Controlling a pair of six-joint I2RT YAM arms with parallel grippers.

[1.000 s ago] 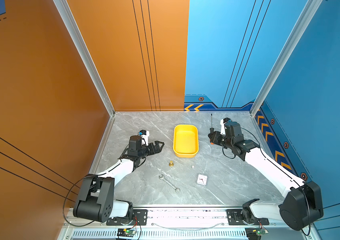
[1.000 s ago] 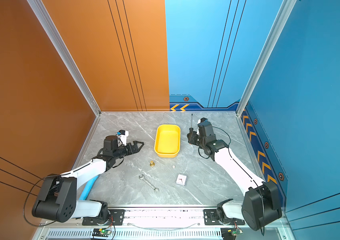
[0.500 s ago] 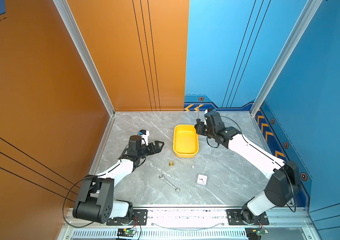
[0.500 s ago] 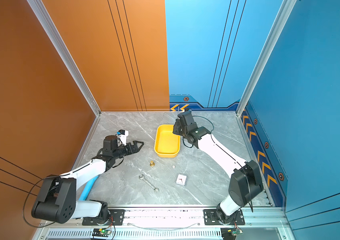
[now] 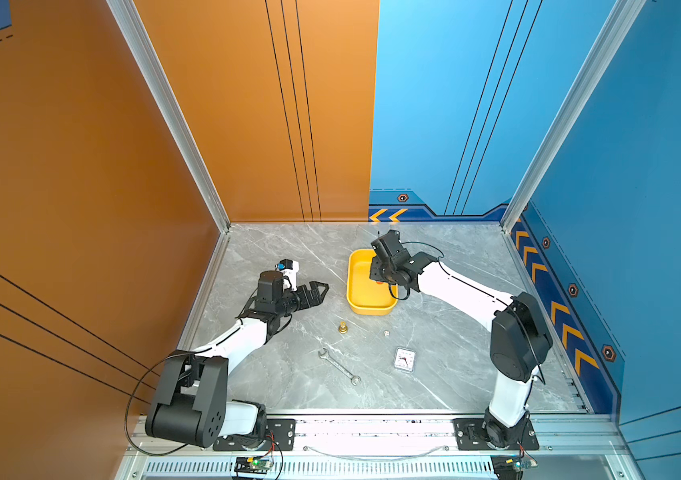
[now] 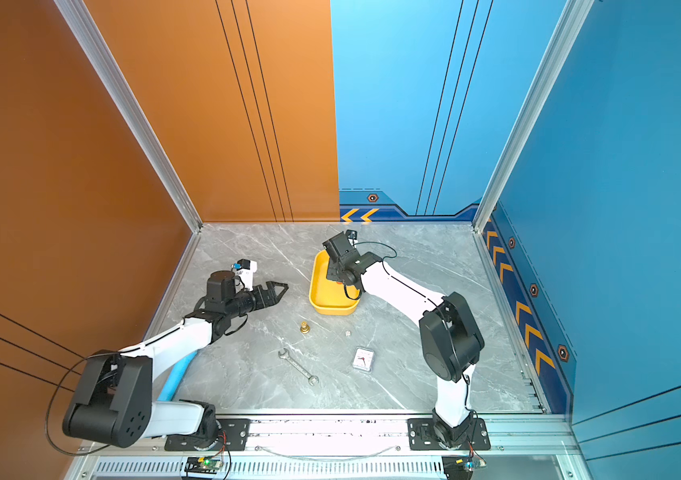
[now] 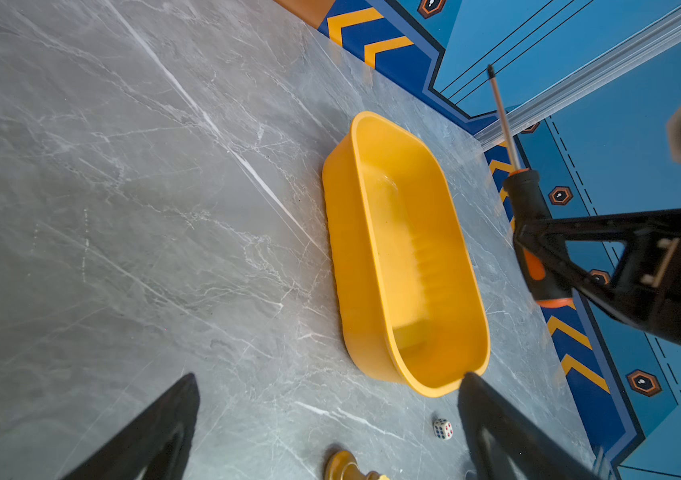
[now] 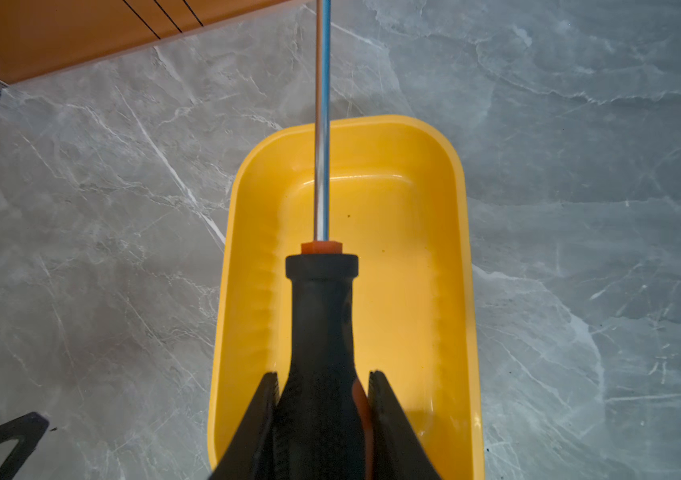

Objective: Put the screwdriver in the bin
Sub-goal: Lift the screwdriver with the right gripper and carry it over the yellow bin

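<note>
The grey marble-look table (image 5: 455, 353) is smooth and veined with white. On it sits the bin (image 5: 358, 299), a glossy yellow plastic tray, oblong with rounded corners and sloping walls. The right gripper (image 8: 323, 376) hangs over the bin's inside with its black wedge-shaped jaws clamped on the screwdriver (image 8: 322, 316). It pinches the flared matte black handle near the orange-red end cap, and the thin polished metal shaft points toward the back wall. The tool is in the air above the bin, clear of its floor. The left gripper (image 7: 329, 377) sits low beside the bin, its jaws spread wide with nothing between them. Nearer the front lie a flat silver open-ended wrench (image 5: 339, 366), a small square clock (image 5: 404, 359), a stubby brass fitting (image 5: 343, 327) and a tiny white die (image 5: 386, 333)
</note>
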